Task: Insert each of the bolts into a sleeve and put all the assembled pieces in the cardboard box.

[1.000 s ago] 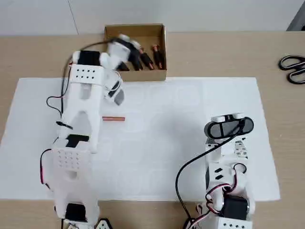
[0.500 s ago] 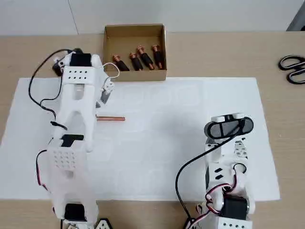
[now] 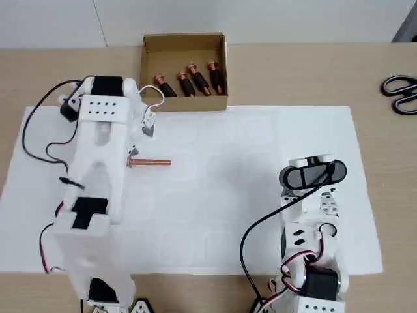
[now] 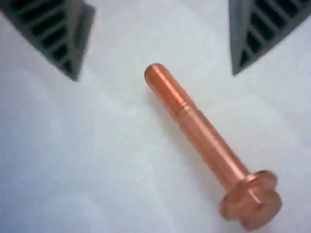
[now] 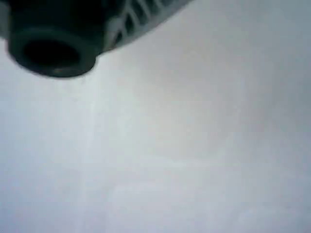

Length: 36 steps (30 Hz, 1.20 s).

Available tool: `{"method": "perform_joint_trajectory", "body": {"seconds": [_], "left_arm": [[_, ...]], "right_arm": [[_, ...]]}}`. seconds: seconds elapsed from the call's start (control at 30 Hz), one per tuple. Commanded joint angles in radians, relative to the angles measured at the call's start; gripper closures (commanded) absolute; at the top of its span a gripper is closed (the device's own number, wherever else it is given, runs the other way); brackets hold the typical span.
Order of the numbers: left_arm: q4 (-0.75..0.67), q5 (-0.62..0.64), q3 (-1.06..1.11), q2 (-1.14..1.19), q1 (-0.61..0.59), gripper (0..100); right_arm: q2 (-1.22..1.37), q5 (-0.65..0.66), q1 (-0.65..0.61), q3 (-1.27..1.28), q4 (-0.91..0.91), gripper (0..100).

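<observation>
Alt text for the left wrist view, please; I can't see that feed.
A copper bolt lies flat on the white paper, unsleeved, its tip toward the left gripper and its flanged head away. The gripper's two dark ribbed fingers stand open, one to each side, clear of it.

A paper sheet [image 3: 247,150] covers the middle of the table [image 3: 293,72]. Behind its far edge, left of centre, sits the cardboard box [image 3: 184,103], just touching the sheet's border. Four assembled pieces [image 3: 189,81] lie side by side in the box, along its near wall. The bolt [image 3: 150,162] lies flat on the left half of the sheet, in front of the box, its head towards the left arm [image 3: 101,150], which stretches above it. The left gripper [image 4: 154,60] hangs over the bolt with a finger on either side, clear of it. The right arm [image 3: 309,228] stands at the sheet's near right. Scissors [image 3: 401,93] lie off the sheet, at the table's far right.
</observation>
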Motion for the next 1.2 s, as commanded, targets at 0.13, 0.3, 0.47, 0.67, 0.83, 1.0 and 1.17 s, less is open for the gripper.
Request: {"method": "perform_joint_trajectory", "body": {"seconds": [0.13,0.3,0.47,0.67,0.83,1.0,1.17], "left_arm": [[0.017,0.129,0.021,0.011,0.003,71],[0.017,0.242,0.021,0.094,0.003,71],[0.017,0.318,0.021,0.130,0.003,71],[-0.003,0.367,0.022,0.170,-0.008,71],[-0.005,0.364,0.019,0.232,-0.046,71],[-0.054,0.365,0.019,0.292,-0.068,75],[-0.054,0.365,0.018,0.299,-0.071,97]], "right_arm": [[-0.016,-0.008,0.005,-0.006,-0.025,99.4],[-0.016,-0.008,0.005,-0.006,-0.025,99.4],[-0.016,-0.008,0.005,-0.006,-0.024,99.4],[-0.016,-0.008,0.005,-0.006,-0.022,99.4],[-0.016,-0.008,0.005,-0.006,-0.024,99.4],[-0.016,-0.008,0.005,-0.006,-0.024,99.4],[-0.016,-0.008,0.005,-0.006,-0.024,99.4]]}}
